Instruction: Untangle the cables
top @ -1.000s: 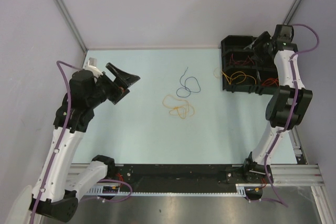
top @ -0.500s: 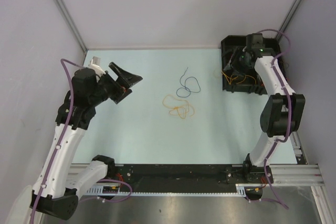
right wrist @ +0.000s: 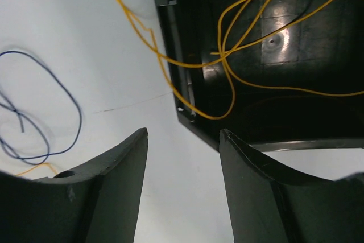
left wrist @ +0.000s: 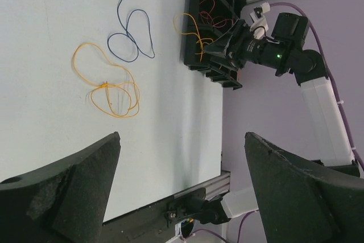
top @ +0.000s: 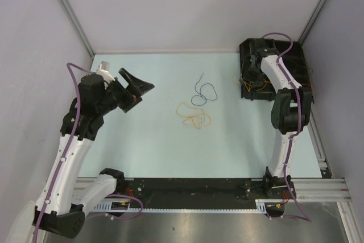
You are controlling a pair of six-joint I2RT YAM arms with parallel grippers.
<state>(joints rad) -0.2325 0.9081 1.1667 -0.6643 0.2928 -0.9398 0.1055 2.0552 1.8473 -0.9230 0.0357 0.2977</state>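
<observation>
Two cables at the table (left wrist: 45, 15) centre: blue cable (left wrist: 129, 29) beside orange cable (left wrist: 106, 85)

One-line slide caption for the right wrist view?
Right gripper, fingers apart and empty, over a corner of the black tray; orange cable spills over its wall, dark blue cable outside.

Right arm swung left: wrist was over far right corner of tray (top: 303, 64), now over tray's left part. Right gripper (right wrist: 183, 134) now hangs above tray's left compartment and orange cable (right wrist: 223, 55). Right elbow shifted left, nearer table middle. Purple hose (top: 278, 37) loop followed left. Left gripper (left wrist: 182, 135) edged slightly right.
</observation>
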